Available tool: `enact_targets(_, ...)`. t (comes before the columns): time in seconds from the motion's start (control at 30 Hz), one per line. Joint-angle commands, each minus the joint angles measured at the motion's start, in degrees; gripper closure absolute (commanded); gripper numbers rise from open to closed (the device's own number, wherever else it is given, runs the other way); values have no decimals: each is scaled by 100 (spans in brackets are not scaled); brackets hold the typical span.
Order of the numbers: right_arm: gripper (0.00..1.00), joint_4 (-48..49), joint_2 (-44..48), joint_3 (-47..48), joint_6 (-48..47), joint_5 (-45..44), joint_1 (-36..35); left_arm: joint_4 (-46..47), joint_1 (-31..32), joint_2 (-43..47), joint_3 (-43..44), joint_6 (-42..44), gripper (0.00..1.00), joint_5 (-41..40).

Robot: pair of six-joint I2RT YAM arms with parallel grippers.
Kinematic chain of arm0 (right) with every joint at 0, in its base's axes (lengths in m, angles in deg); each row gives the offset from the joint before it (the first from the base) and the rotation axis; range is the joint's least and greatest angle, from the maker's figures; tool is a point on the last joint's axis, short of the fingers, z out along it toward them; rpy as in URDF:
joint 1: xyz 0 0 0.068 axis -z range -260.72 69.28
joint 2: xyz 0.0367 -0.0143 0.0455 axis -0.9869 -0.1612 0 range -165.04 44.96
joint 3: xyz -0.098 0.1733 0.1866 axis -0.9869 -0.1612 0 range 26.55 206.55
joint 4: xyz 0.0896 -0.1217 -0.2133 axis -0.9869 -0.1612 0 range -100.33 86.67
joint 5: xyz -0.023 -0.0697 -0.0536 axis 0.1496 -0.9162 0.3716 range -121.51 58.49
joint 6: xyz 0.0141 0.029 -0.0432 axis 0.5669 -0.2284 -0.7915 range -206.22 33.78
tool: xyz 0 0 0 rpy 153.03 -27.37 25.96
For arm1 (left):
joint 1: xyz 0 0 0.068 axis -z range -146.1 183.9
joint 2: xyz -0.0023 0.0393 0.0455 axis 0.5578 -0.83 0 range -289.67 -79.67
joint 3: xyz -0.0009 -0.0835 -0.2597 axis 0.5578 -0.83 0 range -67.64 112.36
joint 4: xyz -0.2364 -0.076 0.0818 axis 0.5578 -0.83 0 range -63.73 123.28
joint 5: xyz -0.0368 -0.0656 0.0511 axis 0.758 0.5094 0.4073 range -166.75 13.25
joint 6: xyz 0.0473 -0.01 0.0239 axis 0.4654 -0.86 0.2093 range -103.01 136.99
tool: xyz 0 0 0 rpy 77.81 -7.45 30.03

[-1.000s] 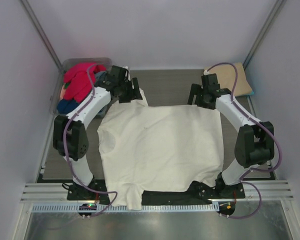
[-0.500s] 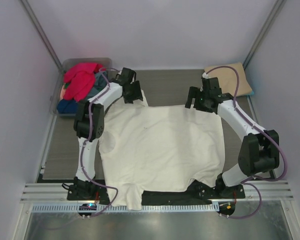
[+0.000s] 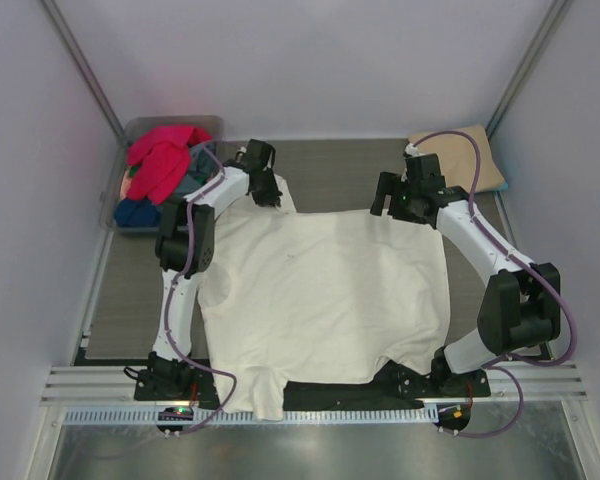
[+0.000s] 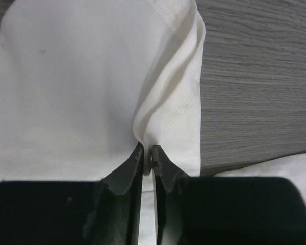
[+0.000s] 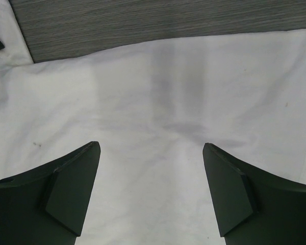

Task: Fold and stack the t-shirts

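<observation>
- Left fingers (image 4: pixel 123 176) are clamped on a raised ridge of the cream-white t-shirt (image 4: pixel 66 87), right beside its stitched edge; the pinch takes more than one layer, so you can likely lift this far left corner as one piece.
- Right fingers (image 5: pixel 71 189) stand wide apart above the shirt's far right edge with nothing between them; from the wrist view you cannot tell whether the tips touch the cloth.
- The cream-white t-shirt lies spread across the middle of the surface (image 3: pixel 330 165) between your two arms; one part hangs over the near edge; the fold looks not yet begun.
- The tan-beige t-shirt (image 3: pixel 470 160) sits folded in the far right corner, well apart from the work; it reads as the start of the stack.
- A red t-shirt (image 3: pixel 160 160) and a blue t-shirt (image 3: pixel 130 212) are heaped in the tub (image 3: pixel 212 122) at the far left, apparently waiting their turn.
- Your next move probably calls for the right fingers to close on their corner; with both far corners gripped, the edge can rise level; a one-sided pull risks dragging the cloth askew.
</observation>
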Motion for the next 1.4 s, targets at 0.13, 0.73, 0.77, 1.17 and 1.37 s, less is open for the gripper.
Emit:
enact_targets(0.13,12,122,159,94,-96,22,-30,173,218,-18,574,-78,100,-41)
enact_targets(0.73,9,105,-191,-327,273,-567,-12,-468,843,1384,-492,555,43,-356)
enact_targets(0.77,9,96,-297,-328,273,-541,-12,-468,799,1544,-741,581,43,-522)
enact_targets(1.17,8,87,-2098,287,308,-708,181,-302,324,1608,-2142,704,51,-814)
enact_targets(1.37,8,61,-2871,876,282,-673,453,-363,122,686,-1229,783,53,-603)
